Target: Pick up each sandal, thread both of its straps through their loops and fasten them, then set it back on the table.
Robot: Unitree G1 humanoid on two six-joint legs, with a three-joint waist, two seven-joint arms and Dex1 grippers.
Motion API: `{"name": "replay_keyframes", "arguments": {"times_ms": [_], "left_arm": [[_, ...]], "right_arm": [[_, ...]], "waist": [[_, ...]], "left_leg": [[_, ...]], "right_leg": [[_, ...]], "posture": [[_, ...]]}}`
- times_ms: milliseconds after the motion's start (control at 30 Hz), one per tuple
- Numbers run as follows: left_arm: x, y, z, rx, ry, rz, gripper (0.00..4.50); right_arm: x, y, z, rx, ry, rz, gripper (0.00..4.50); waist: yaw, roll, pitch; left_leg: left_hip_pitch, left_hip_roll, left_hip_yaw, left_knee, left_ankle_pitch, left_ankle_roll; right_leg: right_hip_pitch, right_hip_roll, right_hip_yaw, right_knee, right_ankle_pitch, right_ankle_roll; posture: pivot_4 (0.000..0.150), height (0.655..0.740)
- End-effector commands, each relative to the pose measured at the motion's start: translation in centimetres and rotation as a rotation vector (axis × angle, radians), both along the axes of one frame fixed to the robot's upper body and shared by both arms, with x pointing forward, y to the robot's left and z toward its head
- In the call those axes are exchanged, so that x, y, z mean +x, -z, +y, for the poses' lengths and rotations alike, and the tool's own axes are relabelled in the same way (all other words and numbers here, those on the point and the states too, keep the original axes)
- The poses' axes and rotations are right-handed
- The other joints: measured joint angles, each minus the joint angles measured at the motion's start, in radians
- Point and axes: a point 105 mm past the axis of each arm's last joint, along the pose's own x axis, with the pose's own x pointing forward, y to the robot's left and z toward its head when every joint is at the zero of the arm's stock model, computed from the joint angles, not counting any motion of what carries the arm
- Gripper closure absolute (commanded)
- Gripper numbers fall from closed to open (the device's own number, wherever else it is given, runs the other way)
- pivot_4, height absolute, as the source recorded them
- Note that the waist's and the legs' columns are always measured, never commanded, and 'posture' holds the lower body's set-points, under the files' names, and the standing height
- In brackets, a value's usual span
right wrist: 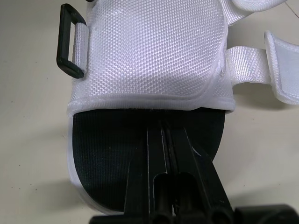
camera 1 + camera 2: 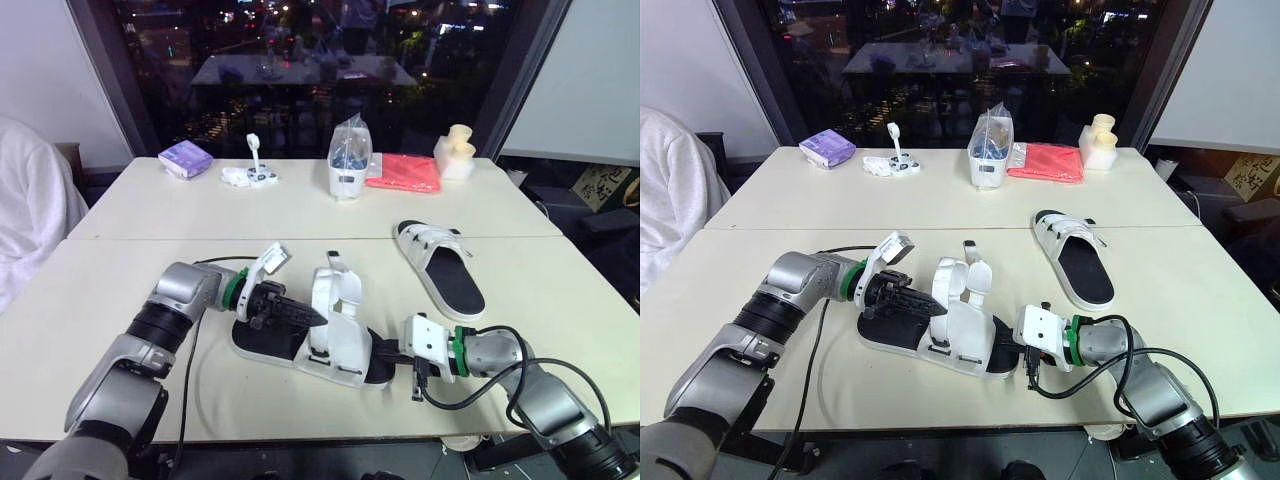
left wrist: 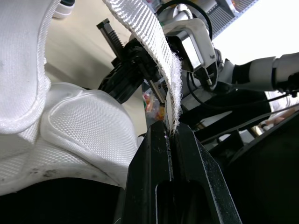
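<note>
Left gripper (image 3: 172,129): fingers pressed tight together; they pinch the frayed end of a white webbing strap (image 3: 152,37)
Strap: runs straight out from the left gripper's fingertips and away past the padded white upper
Near sandal (image 2: 335,345): lies on the table (image 2: 100,300) between the two grippers; its white upper is right at the left gripper's tips, and its black footbed lies under the right gripper's fingers
Right gripper (image 1: 166,128): fingers closed against each other, stretched over the open end of the footbed; the tips stop just short of the upper's edge; whether they grip anything, I cannot tell
Black loop (image 1: 70,39): on the side of the upper, beyond the right gripper's tips and off to one side
Second sandal (image 2: 440,265): sole down on the table, well apart from both grippers, farther out beyond the right one
</note>
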Motion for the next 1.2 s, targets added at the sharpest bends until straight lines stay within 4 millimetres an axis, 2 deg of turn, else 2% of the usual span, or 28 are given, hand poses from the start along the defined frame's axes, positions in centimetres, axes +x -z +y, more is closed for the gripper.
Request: {"name": "replay_keyframes", "arguments": {"times_ms": [33,800,1067,1200], "left_arm": [[0.1,-2.2,-0.3,-0.069,0.010,-0.018,4.47],[-0.9,-0.1,-0.2,-0.004,0.050,-0.049,4.47],[-0.8,1.2,-0.6,0.024,0.045,-0.109,4.47],[-0.4,1.0,-0.8,0.019,0.039,-0.159,4.47]], "right_arm": [[-0.5,1.6,-0.4,-0.045,0.011,0.056,4.50],[-0.8,1.9,-0.4,-0.054,0.008,0.061,4.50],[-0.8,2.0,-0.4,-0.056,0.009,0.058,4.50],[-0.9,2.0,-0.4,-0.056,0.008,0.058,4.50]], "waist": [[0.000,0.000,0.000],[0.000,0.000,0.000],[0.001,0.000,0.000],[0.001,0.000,0.000]], "left_leg": [[0.000,0.000,0.000,0.000,0.000,0.000],[0.000,0.000,0.000,0.000,0.000,0.000],[0.000,0.000,0.000,0.000,0.000,0.000],[0.000,0.000,0.000,0.000,0.000,0.000]], "right_leg": [[0.000,0.000,0.000,0.000,0.000,0.000],[0.000,0.000,0.000,0.000,0.000,0.000],[0.000,0.000,0.000,0.000,0.000,0.000],[0.000,0.000,0.000,0.000,0.000,0.000]], "posture": [[0.150,0.7400],[0.150,0.7400],[0.150,0.7400],[0.150,0.7400]]}}
